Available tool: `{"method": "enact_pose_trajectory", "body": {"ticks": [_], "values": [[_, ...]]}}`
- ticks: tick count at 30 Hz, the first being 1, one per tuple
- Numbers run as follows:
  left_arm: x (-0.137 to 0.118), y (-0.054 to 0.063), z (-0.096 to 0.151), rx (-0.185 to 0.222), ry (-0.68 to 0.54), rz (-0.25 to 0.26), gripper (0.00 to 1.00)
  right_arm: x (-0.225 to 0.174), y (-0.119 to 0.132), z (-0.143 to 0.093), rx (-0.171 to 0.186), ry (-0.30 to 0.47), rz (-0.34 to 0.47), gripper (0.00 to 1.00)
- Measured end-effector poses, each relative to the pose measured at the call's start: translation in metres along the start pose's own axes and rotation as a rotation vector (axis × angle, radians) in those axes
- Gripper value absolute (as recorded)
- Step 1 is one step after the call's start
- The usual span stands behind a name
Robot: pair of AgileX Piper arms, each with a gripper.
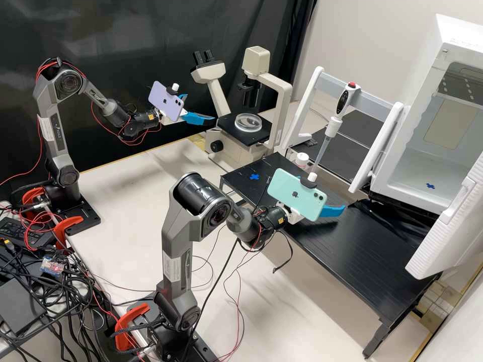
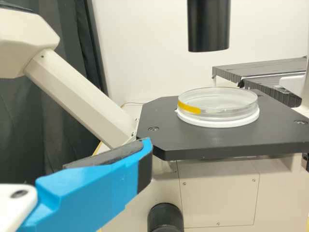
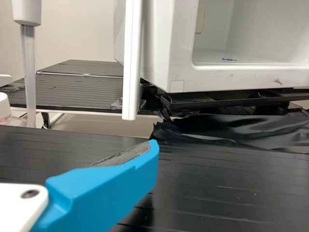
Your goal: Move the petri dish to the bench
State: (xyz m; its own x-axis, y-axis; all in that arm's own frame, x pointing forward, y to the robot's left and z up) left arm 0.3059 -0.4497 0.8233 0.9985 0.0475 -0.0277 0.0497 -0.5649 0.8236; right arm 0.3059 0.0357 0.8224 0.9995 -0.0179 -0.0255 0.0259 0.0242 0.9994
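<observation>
Petri dish [image 1: 248,122] on stage [image 1: 229,124] of inverted microscope — clear, flat, resting in white ring [image 2: 219,121], yellow-orange strip [image 2: 189,107] on side wall. Left gripper [image 1: 201,107] just beside stage, apart from dish, fingers spread, nothing between. Right gripper [image 1: 330,197] above raised black bench [image 1: 347,256], also spread and without load. Upright pipette [image 1: 343,100] near white cabinet [image 1: 422,85] — cabinet door open, blue tape cross [image 1: 430,186] on its floor.

Black curtain [image 1: 126,30] hangs at the back — pale wall [image 1: 362,35] beside it.
</observation>
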Motion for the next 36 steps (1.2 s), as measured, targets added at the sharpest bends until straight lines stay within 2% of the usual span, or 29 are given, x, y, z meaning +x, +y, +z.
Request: {"method": "enact_pose_trajectory", "body": {"ticks": [18,25,28,30,33,36], "values": [[0.0,0.0,0.0,0.0,0.0,0.0,1.0,-0.008,0.002,-0.002,0.0,0.007,0.004,1.0],[0.0,0.0,0.0,0.0,0.0,0.0,1.0,-0.025,-0.006,-0.024,-0.001,0.088,-0.023,1.0],[0.0,0.0,0.0,0.0,0.0,0.0,1.0,-0.033,-0.015,-0.038,0.028,0.116,-0.035,1.0],[0.0,0.0,0.0,0.0,0.0,0.0,1.0,-0.039,-0.021,-0.05,0.016,0.159,-0.058,1.0],[0.0,0.0,0.0,0.0,0.0,0.0,1.0,-0.047,-0.032,-0.069,-0.041,0.239,-0.096,1.0],[0.0,0.0,0.0,0.0,0.0,0.0,1.0,-0.051,-0.043,-0.088,-0.054,0.27,-0.105,1.0]]}}
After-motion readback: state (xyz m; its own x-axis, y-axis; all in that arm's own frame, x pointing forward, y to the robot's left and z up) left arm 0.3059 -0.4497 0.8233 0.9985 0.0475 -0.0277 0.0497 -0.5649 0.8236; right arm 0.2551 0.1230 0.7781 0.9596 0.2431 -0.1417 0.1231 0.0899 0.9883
